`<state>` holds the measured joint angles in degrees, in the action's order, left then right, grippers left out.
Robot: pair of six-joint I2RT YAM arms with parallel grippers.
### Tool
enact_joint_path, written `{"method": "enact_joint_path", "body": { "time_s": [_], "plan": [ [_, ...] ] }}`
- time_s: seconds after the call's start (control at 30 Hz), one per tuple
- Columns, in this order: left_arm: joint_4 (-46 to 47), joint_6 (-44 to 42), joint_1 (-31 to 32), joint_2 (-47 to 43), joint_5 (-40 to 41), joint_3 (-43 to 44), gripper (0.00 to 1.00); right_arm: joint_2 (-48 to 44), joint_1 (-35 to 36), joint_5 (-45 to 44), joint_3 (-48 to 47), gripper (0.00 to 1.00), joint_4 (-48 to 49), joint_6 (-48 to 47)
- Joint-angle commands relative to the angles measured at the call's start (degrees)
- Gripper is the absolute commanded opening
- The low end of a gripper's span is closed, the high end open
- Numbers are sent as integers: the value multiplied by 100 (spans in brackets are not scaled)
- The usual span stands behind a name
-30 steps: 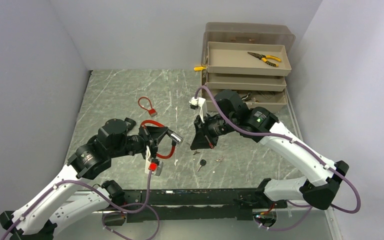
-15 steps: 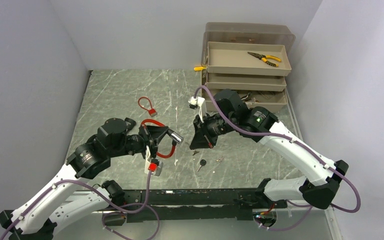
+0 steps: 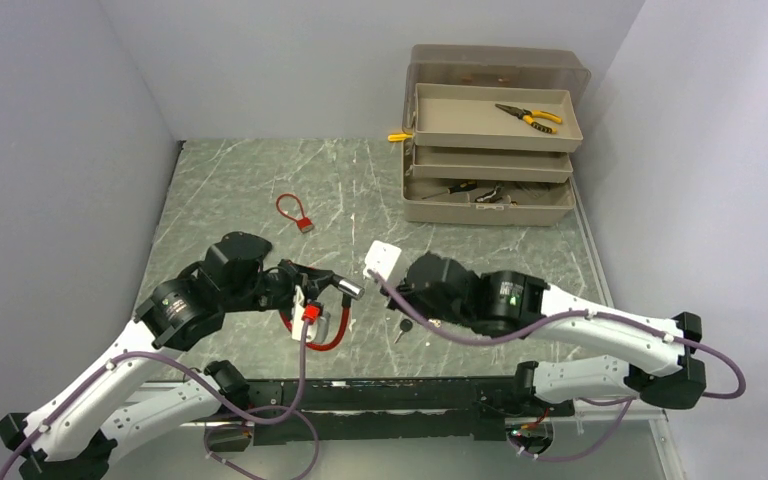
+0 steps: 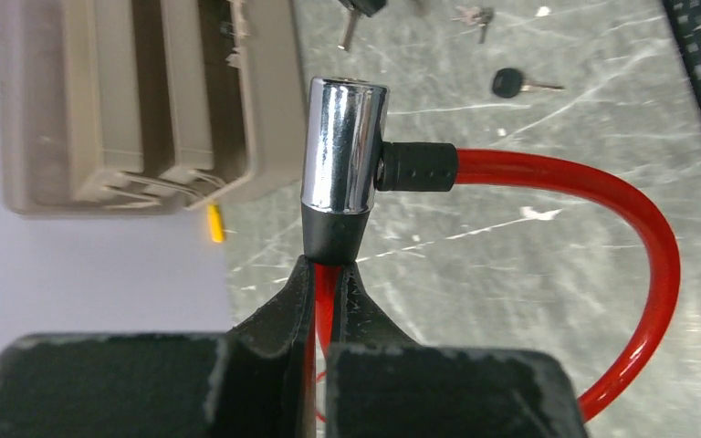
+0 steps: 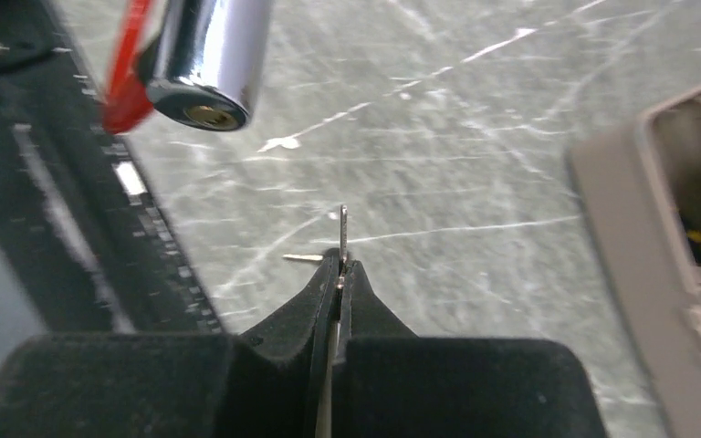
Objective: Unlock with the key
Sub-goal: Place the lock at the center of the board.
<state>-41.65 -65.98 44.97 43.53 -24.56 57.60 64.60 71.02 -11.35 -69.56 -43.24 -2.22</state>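
Note:
A cable lock with a chrome cylinder (image 4: 344,146) and a red cable loop (image 4: 602,192) hangs above the table. My left gripper (image 4: 329,269) is shut on the red cable just below the cylinder. From above, the cylinder (image 3: 350,288) points right, toward the right arm. My right gripper (image 5: 340,265) is shut on a thin metal key (image 5: 342,224), whose blade sticks out past the fingertips. The cylinder (image 5: 205,55) shows its brass keyhole at upper left in the right wrist view, apart from the key tip.
A black-headed key (image 3: 403,327) and other small keys (image 4: 470,14) lie on the marble table. A small red lock (image 3: 293,212) lies further back. A tan tiered toolbox (image 3: 490,150) with pliers (image 3: 528,117) stands at back right. The black rail (image 5: 64,210) runs along the near edge.
The right gripper has lowered slightly and turned, with the key a little lower than the cylinder. The left gripper has lowered slightly with the lock.

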Motion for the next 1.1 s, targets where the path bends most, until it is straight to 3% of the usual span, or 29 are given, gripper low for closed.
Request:
{"method": "enact_joint_path", "body": {
  "time_s": [0.0, 0.1, 0.2, 0.23, 0.33, 0.5, 0.77, 0.9, 0.97, 1.07],
  "plan": [
    [-313, 767, -67, 51, -512, 269, 0, -401, 795, -2701, 535, 0, 1035, -994],
    [-620, 1102, -219, 290, -849, 489, 0, -494, 1437, -4011, 1023, 0, 1615, -2005],
    [-806, 1445, -554, 582, -1386, 713, 0, -637, 2018, -5156, 1861, 0, 3483, -3791],
    [-830, 1553, -690, 660, -1540, 759, 0, -702, 2142, -5326, 2131, 0, 4120, -4665],
    [-963, 1657, -1094, 811, -1894, 834, 0, -912, 2306, -5520, 2691, 0, 5726, -6076],
    [-1223, 1458, -1245, 931, -2128, 864, 0, -1003, 2521, -5519, 3120, 0, 6723, -7435],
    [-1116, 1245, -1247, 1229, -1630, 1156, 0, -879, 2555, -5200, 3116, 0, 6001, -7657],
    [-1451, 1382, -1300, 1607, -1604, 1239, 0, -850, 2538, -5180, 3123, 0, 6402, -7526],
    [-1125, 1456, -1320, 1650, -1363, 904, 0, -882, 2536, -5161, 2771, 0, 6232, -6754],
    [-552, 1181, -1349, 1640, -731, 176, 0, -1046, 2474, -4702, 1920, 0, 4615, -4415]
  ]
}}
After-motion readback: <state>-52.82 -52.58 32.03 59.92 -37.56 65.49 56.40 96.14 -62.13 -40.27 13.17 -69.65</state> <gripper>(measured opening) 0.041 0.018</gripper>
